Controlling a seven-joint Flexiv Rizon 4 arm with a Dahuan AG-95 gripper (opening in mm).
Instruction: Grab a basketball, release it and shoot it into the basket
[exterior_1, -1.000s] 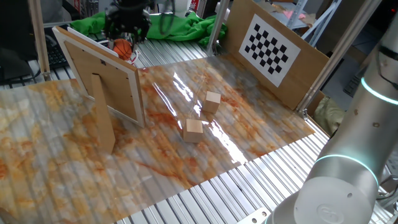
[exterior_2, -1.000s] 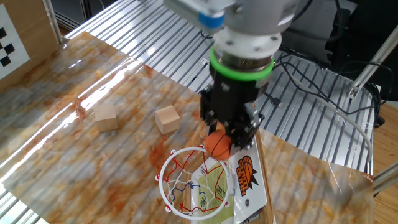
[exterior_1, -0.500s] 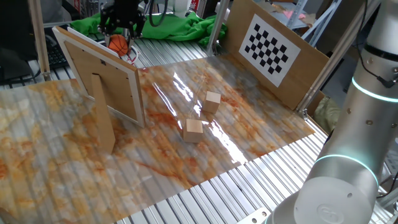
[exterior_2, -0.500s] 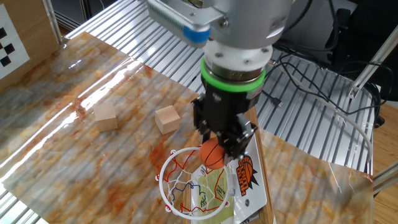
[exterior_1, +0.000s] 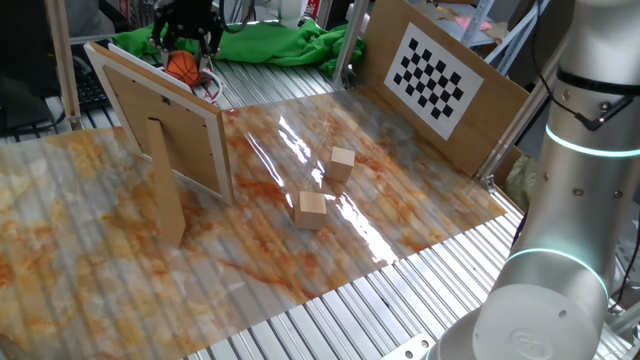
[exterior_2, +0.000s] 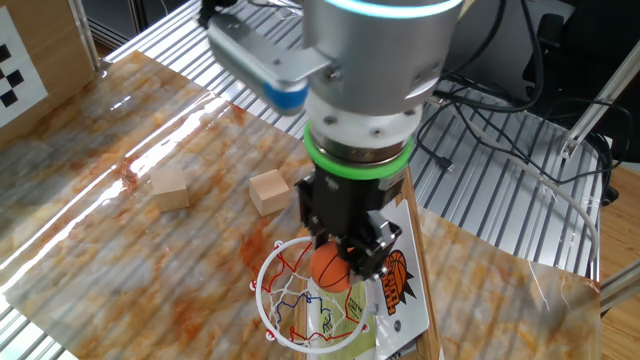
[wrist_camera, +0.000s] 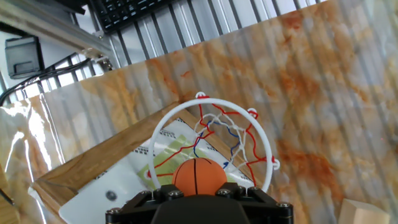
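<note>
- Basketball, small and orange with thin dark seam lines, is clamped between the fingers of the black two-finger end effector, directly above the hoop opening.
- End effector points straight down; a green ring circles the wrist above it.
- Basket, a white ring hoop with red, white and blue netting, sits just under the ball; in the hand view the ball overlaps the near rim.
- Hoop is fixed to an upright light wood-framed panel bearing a basketball graphic.
- Two tan wooden cubes rest on the marbled orange-and-grey worktop, well apart from the basket.
- Brown board with a checkerboard marking stands tilted at the far edge.
</note>
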